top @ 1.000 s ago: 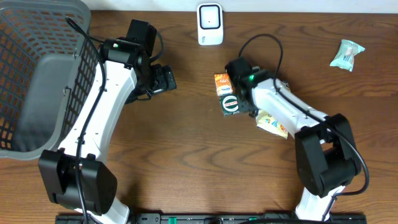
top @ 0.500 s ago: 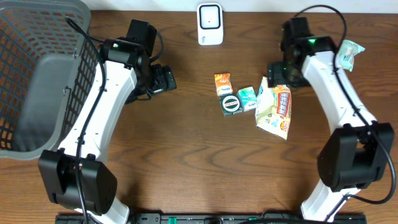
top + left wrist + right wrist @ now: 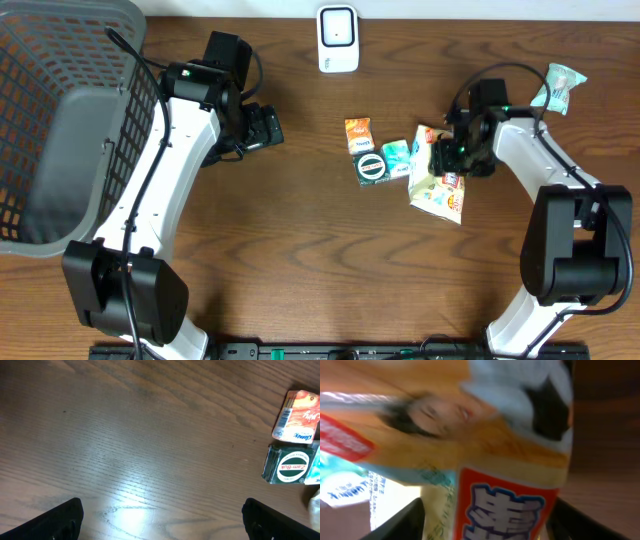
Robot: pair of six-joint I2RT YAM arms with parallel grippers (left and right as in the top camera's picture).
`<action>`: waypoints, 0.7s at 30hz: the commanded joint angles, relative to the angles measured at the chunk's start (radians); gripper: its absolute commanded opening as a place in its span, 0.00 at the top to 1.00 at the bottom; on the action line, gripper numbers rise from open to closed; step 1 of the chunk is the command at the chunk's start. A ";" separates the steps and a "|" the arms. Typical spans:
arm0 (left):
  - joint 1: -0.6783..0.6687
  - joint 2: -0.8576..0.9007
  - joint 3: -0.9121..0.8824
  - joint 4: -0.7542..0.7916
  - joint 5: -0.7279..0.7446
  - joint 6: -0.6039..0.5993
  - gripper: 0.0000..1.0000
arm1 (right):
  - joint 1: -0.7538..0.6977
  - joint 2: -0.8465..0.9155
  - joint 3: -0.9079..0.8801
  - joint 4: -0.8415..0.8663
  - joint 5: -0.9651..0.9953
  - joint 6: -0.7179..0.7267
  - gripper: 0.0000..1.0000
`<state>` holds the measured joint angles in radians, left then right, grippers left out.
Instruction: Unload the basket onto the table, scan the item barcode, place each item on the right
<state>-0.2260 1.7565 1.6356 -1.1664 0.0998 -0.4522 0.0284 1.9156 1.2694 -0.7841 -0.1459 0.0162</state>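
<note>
A yellow snack bag (image 3: 435, 190) with a red label lies right of centre, and close up it (image 3: 470, 435) fills the right wrist view. My right gripper (image 3: 455, 160) is low over its upper half, jaws apart, one finger (image 3: 402, 520) on each side of the red label (image 3: 505, 510). Whether the pads touch the bag does not show. To its left lie a teal packet (image 3: 398, 155), a green Zam-Buk tin (image 3: 372, 167) and an orange packet (image 3: 357, 133). The white scanner (image 3: 338, 38) stands at the back edge. My left gripper (image 3: 265, 128) hangs open over bare wood (image 3: 150, 450).
A grey basket (image 3: 60, 120) fills the left end of the table. Another teal packet (image 3: 556, 87) lies at the far right. The left wrist view catches the orange packet (image 3: 300, 422) and the tin (image 3: 290, 464) at its right edge.
My right arm left the green tin, swung to the back right, then came down over the yellow snack bag. The left arm stayed still.
</note>
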 commanded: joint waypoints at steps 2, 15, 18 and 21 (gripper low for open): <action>0.002 0.004 -0.005 -0.003 -0.003 -0.013 0.00 | -0.001 -0.015 -0.024 0.008 -0.052 -0.001 0.61; 0.002 0.004 -0.005 -0.003 -0.003 -0.013 0.00 | 0.004 -0.165 0.188 -0.130 -0.047 0.061 0.99; 0.002 0.004 -0.005 -0.003 -0.003 -0.013 0.00 | 0.032 -0.216 0.190 -0.063 -0.043 0.077 0.99; 0.002 0.004 -0.005 -0.003 -0.003 -0.013 0.00 | 0.072 -0.229 0.190 0.030 -0.040 0.077 0.99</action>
<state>-0.2260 1.7565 1.6356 -1.1664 0.0998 -0.4522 0.0513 1.7149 1.4353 -0.8131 -0.1787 0.0719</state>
